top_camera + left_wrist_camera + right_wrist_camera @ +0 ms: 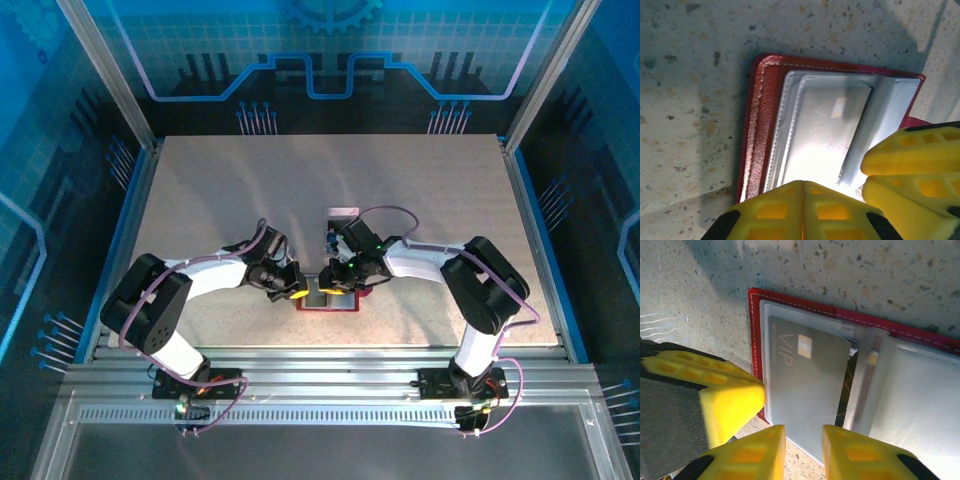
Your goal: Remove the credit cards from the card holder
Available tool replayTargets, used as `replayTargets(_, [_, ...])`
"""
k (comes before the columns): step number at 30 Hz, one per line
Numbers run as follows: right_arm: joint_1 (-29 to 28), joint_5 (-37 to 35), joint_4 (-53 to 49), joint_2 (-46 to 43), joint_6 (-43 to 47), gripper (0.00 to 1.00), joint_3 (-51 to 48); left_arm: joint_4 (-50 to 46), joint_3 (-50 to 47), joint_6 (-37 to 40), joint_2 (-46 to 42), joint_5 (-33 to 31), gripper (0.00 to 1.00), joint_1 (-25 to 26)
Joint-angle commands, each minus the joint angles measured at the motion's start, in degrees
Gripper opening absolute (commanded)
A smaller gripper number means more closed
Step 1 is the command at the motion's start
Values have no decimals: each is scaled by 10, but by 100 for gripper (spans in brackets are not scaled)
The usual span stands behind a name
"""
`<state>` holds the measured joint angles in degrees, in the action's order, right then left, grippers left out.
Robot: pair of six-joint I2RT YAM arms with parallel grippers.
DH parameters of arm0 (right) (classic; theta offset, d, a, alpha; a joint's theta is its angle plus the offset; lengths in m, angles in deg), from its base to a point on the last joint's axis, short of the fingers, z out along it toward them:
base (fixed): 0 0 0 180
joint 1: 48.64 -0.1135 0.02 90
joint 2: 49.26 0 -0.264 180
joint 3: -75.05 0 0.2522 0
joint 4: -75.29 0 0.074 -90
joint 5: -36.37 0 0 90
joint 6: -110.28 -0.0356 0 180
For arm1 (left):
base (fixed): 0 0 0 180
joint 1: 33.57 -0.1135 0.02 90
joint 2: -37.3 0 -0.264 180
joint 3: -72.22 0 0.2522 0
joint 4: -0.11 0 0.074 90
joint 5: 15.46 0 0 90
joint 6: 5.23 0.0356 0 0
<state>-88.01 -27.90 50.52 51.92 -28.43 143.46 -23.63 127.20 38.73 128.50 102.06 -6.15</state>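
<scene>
Nearest, left gripper [802, 192] is keeping its fingers pressed together, nothing between them, at the left edge of the card holder [757, 130]. Cannot tell if it is pressing down. Right gripper [803, 434] is sitting narrowly parted, astride the pocket's edge. Holder is lying open, centre-near on the table [200, 200].

Counting:
- one holder
- two credit cards [805, 405] showing, grey VIP over dark card [845, 400]

Cards are looking thin, stiff and slick in their sleeves, so pinching an exposed edge seems best. Farther off, one small pale object [342, 213] is lying.
</scene>
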Motion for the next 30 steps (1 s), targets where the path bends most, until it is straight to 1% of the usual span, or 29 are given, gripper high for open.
replayTargets(1, [-9, 6, 5, 14, -5, 26, 16, -4, 8, 20, 7, 8, 7, -3])
replayTargets(8, [-10, 5, 5, 23, -3, 26, 20, -19, 7, 29, 8, -4, 6, -3])
replayTargets(18, [-10, 8, 6, 37, -2, 26, 21, -17, 5, 27, 11, -2, 6, -3])
replayTargets(30, [-10, -24, -49, 25, 24, 26, 25, -18, 7, 28, 18, -2, 5, -3])
